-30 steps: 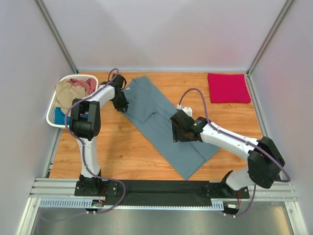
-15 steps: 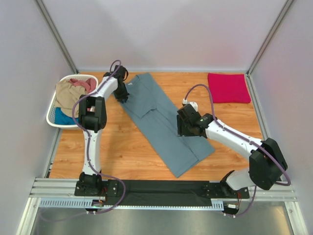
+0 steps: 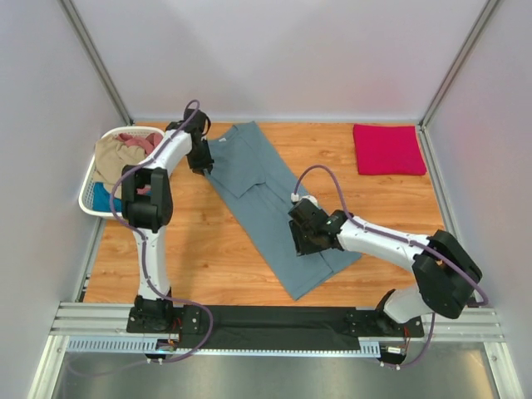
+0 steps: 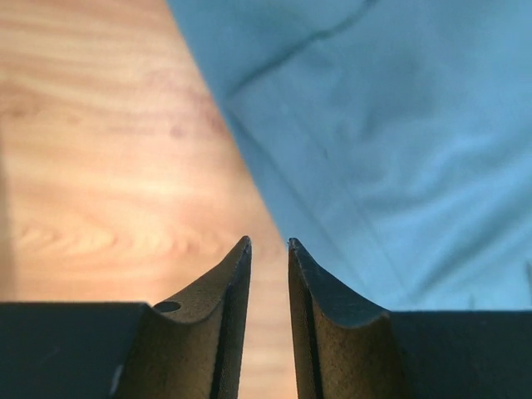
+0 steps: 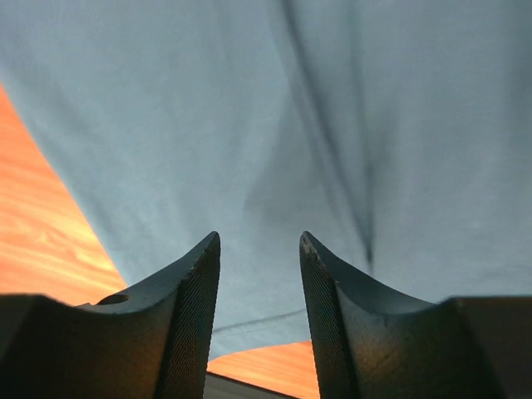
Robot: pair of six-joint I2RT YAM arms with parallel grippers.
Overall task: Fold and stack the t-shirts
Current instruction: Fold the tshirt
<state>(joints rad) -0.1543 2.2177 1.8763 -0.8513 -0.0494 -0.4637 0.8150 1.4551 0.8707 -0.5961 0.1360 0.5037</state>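
Slate grey-blue fabric, soft and matte, lies as a long band slanting across the orange wood-grain worktop [image 3: 208,249]. This grey-blue t-shirt [image 3: 266,195] has its sides turned in, and a sleeve flap shows as an angular panel near the far end.

The left pincer [image 3: 199,156] sits at the band's far-left edge, by the collar end. Its wrist view shows the two tapered fingers a narrow slit apart and empty, right where cloth meets wood. The right pincer [image 3: 301,239] is low over the near half of the shirt. Its ribbed fingers are parted moderately with nothing between them, and a shallow crease runs beneath.

The step in hand looks like the crosswise fold. To do it well, each pincer should probably pinch every layer at an edge, not only the top one. Both should lift together at equal height so the limp cloth neither sags nor twists, then lay the end squarely with edges matched. The fabric will likely slide on the smooth wood, so a slow pull seems wise.

A crimson t-shirt [image 3: 388,150] lies folded into a neat rectangle at the far right, well apart. The white slatted basket [image 3: 87,187] on the left holds crumpled tan [image 3: 116,158], dusty-pink [image 3: 137,141] and bright-blue [image 3: 101,197] shirts.
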